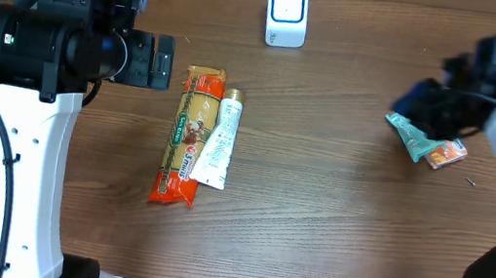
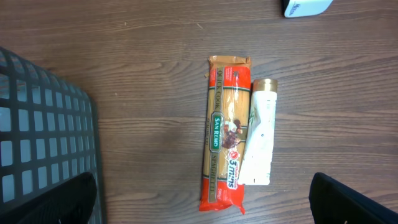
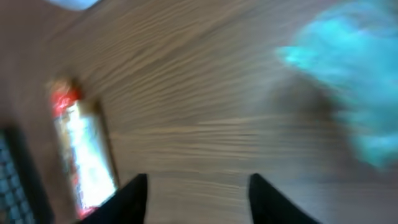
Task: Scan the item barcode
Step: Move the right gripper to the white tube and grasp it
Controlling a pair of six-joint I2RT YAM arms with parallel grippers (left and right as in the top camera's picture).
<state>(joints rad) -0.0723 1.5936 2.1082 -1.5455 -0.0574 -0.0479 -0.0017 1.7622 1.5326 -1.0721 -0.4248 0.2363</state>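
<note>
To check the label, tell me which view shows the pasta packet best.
The left wrist view: the pasta packet lies whole and sharp, print legible, a white tube against its side. The overhead view shows it whole but smaller. The right wrist view gives only a blurred strip at the left.

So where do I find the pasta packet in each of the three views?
Overhead: pasta packet left of centre, lying lengthwise.
Left wrist: packet near the middle.
Right wrist: packet at lower left, blurred.
Landmark: white scanner, beyond the packet's upper end in every view.

"SAN REMO", "3 mins" on pasta packet (image 2: 224, 134)
</note>
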